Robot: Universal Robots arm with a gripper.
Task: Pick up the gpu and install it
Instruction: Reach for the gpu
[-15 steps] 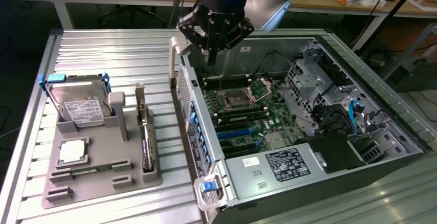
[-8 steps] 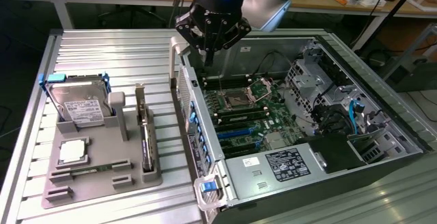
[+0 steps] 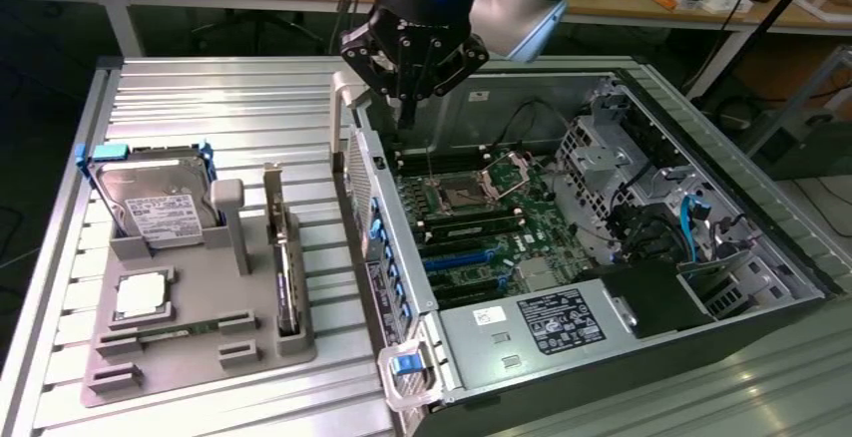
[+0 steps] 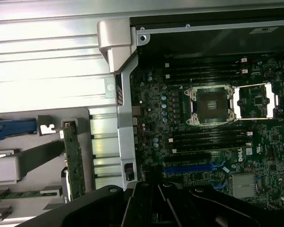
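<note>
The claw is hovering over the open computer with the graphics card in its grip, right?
Not quite: the gripper hovers over the open computer, shut on nothing. The exterior view shows the gpu standing upright in the grey holder beside it.

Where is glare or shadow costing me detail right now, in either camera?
Wrist view: glare washes the ribbed table almost white; the gpu in its holder and the motherboard are evenly lit, but the computer case is dark along its upper inside edge. Exterior view: light is even with no harsh glare; the case's lower inside corner sits in shadow.
</note>
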